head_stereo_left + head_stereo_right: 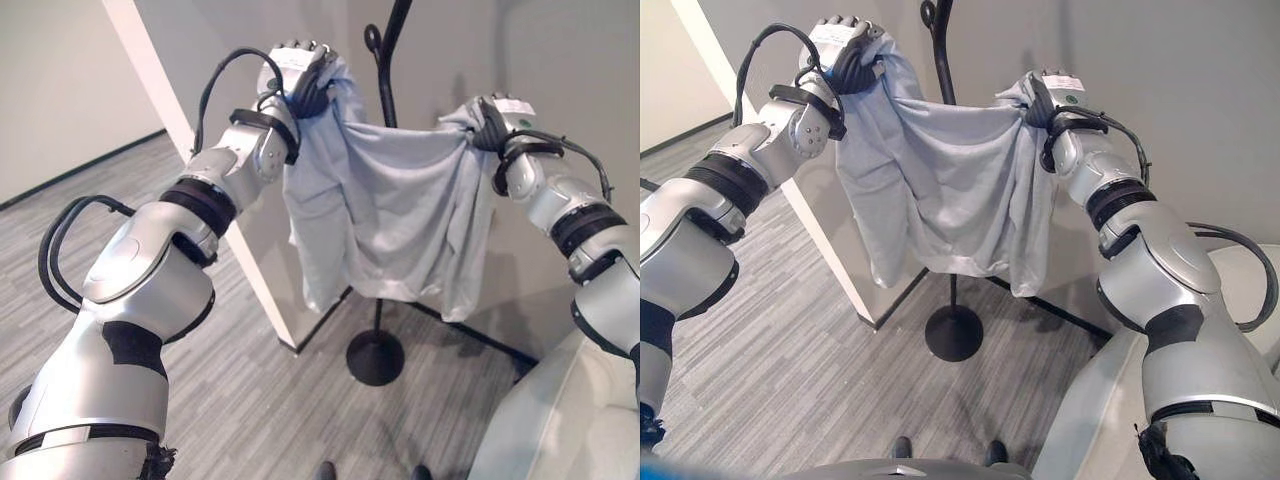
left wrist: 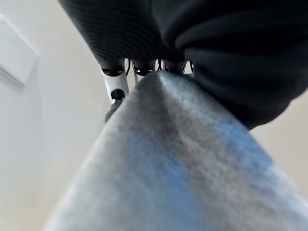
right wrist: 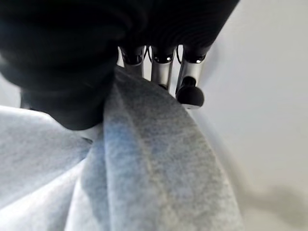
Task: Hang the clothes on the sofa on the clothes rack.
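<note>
A pale grey-blue garment (image 1: 385,215) hangs spread between my two raised hands, in front of the black clothes rack (image 1: 386,60). My left hand (image 1: 303,72) is shut on the garment's upper left corner, held high beside the rack's pole. At the upper right corner my right hand (image 1: 490,122) grips the cloth, a little lower. The wrist views show the garment (image 2: 183,159) bunched under my left hand's curled fingers (image 2: 114,86), and the garment (image 3: 144,168) pinched in my right hand's fingers (image 3: 190,86). The rack's round black base (image 1: 375,357) stands on the floor below the cloth.
A white slanted panel (image 1: 200,170) stands to the left of the rack. Grey wall lies behind. The pale sofa (image 1: 540,430) edges in at the lower right. Grey plank floor (image 1: 260,400) spreads in front of the base.
</note>
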You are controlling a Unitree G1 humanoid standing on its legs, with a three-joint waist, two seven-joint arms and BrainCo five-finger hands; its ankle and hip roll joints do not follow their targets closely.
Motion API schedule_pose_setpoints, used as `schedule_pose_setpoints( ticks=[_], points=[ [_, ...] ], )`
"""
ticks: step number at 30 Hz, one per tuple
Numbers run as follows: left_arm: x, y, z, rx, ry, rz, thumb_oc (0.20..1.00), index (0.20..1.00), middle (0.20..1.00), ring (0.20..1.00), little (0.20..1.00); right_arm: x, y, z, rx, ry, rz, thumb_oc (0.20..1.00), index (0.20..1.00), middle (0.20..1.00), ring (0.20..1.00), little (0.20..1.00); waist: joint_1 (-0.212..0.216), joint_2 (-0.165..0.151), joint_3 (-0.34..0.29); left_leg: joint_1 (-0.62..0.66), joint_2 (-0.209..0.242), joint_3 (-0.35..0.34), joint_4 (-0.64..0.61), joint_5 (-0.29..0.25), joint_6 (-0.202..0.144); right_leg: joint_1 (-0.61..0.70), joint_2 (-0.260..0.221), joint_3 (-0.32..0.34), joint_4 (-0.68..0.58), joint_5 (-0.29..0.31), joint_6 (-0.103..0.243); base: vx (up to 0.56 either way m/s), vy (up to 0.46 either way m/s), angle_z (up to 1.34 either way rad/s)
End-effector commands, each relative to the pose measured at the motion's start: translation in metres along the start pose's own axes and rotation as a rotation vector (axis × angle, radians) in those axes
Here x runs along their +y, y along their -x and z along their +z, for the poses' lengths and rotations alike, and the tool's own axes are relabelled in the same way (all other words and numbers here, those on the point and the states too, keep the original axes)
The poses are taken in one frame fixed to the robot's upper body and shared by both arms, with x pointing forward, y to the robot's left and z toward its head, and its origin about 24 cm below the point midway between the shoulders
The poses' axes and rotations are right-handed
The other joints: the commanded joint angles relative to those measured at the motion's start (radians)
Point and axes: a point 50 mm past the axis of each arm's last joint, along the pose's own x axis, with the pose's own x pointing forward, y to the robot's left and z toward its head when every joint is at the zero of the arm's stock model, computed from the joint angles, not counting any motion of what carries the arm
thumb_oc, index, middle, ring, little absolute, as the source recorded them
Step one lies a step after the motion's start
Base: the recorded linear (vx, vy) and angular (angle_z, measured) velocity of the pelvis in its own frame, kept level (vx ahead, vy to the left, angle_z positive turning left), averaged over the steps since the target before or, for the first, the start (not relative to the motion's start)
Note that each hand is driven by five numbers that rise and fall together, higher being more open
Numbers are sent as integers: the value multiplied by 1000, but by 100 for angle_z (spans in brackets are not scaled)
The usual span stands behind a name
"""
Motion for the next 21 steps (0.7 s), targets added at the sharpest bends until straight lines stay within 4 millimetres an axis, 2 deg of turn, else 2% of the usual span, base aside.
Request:
schedule_pose_setpoints(
  ticks=[1, 3, 6, 10, 11, 13, 15, 16, 17, 21],
  points=[
    [49, -12, -21, 73, -53, 143, 200, 200, 200, 200, 200, -47, -9, -8, 23, 16, -155, 200, 200, 200, 200, 200, 14, -45, 33, 93, -15, 29, 5, -113, -24, 56, -49, -13, 9, -77, 88, 0, 0, 0],
    [49, -11, -21, 70, -44, 150, 200, 200, 200, 200, 200, -49, -9, -7, 13, 2, -169, 200, 200, 200, 200, 200, 13, -45, 33, 95, -15, 30, 5, -113, -23, 57, -50, -12, 9, -78, 88, 0, 0, 0],
    [58, -1, -24, 38, 1, 215, 200, 200, 200, 200, 200, -56, 1, 1, -77, -128, -267, 200, 200, 200, 200, 200, 8, -40, 31, 109, -15, 35, 5, -122, -19, 69, -50, -5, 9, -83, 89, 33, 19, -10],
    [81, 22, -20, -61, 51, 365, 200, 200, 200, 200, 200, -56, 45, 6, -245, -291, -403, 200, 200, 200, 200, 200, -6, -31, 28, 131, -16, 42, 5, -140, -9, 86, -54, -2, 9, -92, 89, 47, 14, -9],
    [86, 28, -18, -88, 58, 398, 200, 200, 200, 200, 200, -53, 59, 2, -268, -295, -426, 200, 200, 200, 200, 200, -10, -27, 26, 137, -16, 44, 5, -144, -8, 91, -56, -3, 9, -94, 91, 51, 7, 2],
    [92, 40, -11, -147, 57, 441, 200, 200, 200, 200, 200, -62, 85, -9, -301, -254, -507, 200, 200, 200, 200, 200, -11, -26, 15, 150, -17, 44, 5, -153, -5, 103, -60, -6, 9, -100, 92, 54, 7, -4],
    [101, 49, -4, -209, 40, 479, 200, 200, 200, 200, 200, -72, 102, -13, -320, -233, -582, 200, 200, 200, 200, 200, -13, -24, 6, 159, -16, 47, 5, -161, -3, 112, -63, -9, 9, -103, 94, 41, 0, -5],
    [100, 50, -3, -210, 41, 477, 200, 200, 200, 200, 200, -71, 104, -14, -318, -232, -581, 200, 200, 200, 200, 200, -10, -24, 5, 160, -16, 47, 5, -161, -3, 113, -64, -9, 9, -103, 94, 31, 7, 3],
    [104, 60, 3, -259, 22, 496, 200, 200, 200, 200, 200, -80, 115, -17, -327, -201, -649, 200, 200, 200, 200, 200, -7, -24, -4, 170, -16, 50, 5, -166, -1, 121, -66, -8, 9, -106, 96, 0, 0, 0],
    [117, 66, 15, -348, -38, 539, 200, 200, 200, 200, 200, -104, 116, -13, -364, -132, -758, 200, 200, 200, 200, 200, 0, -27, -21, 184, -16, 54, 5, -171, 0, 131, -68, -2, 9, -106, 98, 6, 20, -8]
  ],
)
